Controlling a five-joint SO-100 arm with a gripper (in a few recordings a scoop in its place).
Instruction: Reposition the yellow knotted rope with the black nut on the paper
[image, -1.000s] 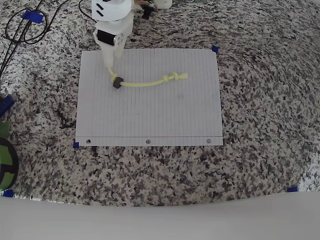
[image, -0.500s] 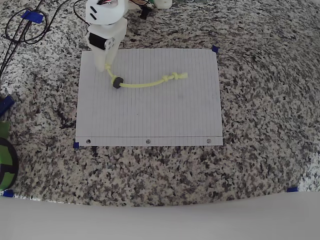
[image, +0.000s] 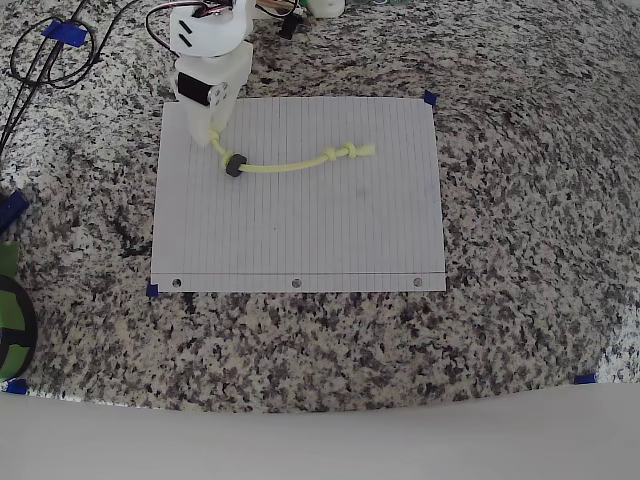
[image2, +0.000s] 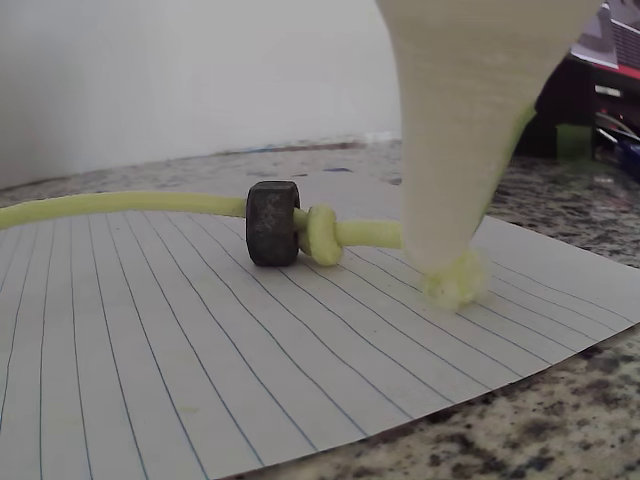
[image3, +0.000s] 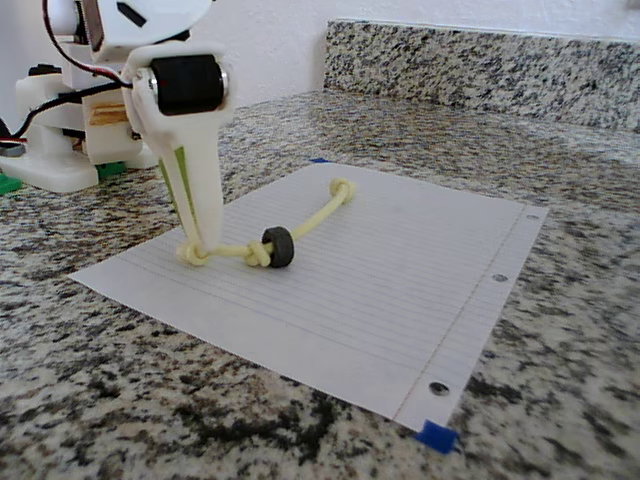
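Observation:
The yellow knotted rope (image: 290, 166) lies in a shallow curve across the upper half of the paper (image: 300, 230), its right knots near the sheet's middle top. The black nut (image: 234, 165) sits on the rope's left part, against a knot. My white gripper (image: 213, 138) points down at the rope's left end, shut on the frayed tip. In the wrist view the gripper (image2: 450, 275) pins that tip to the paper (image2: 200, 380), with the nut (image2: 273, 222) just left of it. The fixed view shows the gripper (image3: 197, 250), nut (image3: 278, 246) and rope (image3: 318, 215) on the sheet (image3: 400, 280).
Black looped cables (image: 50, 55) lie on the granite at the top left. Blue tape marks (image: 430, 98) sit at the sheet's corners. A green and black object (image: 10, 320) is at the left edge. The arm's base (image3: 60, 130) stands behind the paper.
My gripper has shifted left toward the paper's top-left corner, pulling the rope's left end slightly that way. The right knots have hardly moved.

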